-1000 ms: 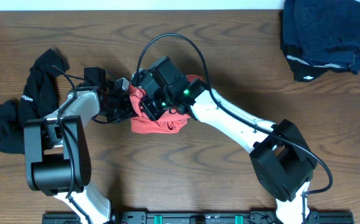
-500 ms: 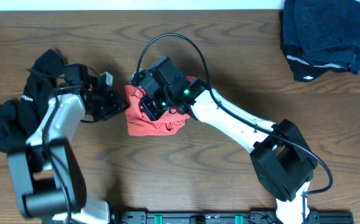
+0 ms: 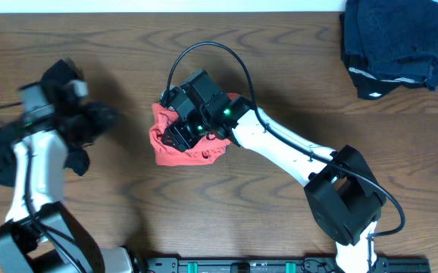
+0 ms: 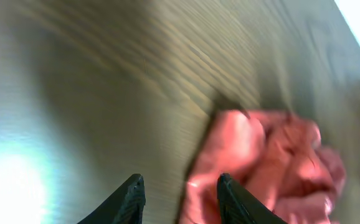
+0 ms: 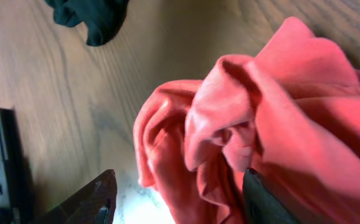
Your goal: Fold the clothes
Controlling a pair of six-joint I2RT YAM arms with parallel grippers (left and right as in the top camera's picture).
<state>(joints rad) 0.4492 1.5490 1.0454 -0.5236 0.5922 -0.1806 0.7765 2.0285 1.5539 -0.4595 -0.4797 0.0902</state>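
The coral-red T-shirt (image 3: 185, 148) lies bunched up on the wooden table (image 3: 280, 76) at mid-left. My right gripper (image 3: 179, 130) hangs right over it. In the right wrist view the right gripper (image 5: 180, 202) is open, its fingers wide apart with folds of the T-shirt (image 5: 279, 106) lying between them. My left gripper (image 3: 96, 120) is blurred and sits well left of the shirt, over the limp black garment (image 3: 52, 83). Seen from the left wrist, the left gripper (image 4: 180, 194) is open over bare wood, with the T-shirt (image 4: 273, 162) ahead to its right.
A folded dark navy pile (image 3: 393, 45) sits at the back right corner. The black garment (image 5: 93, 15) trails toward the table's left edge. The right arm (image 3: 295, 155) crosses the table from the front right. A black rail (image 3: 242, 265) runs along the front edge.
The left gripper let go of the red T-shirt, opened and swung left toward the black garment. The right gripper opened over the shirt, which settled slightly left.
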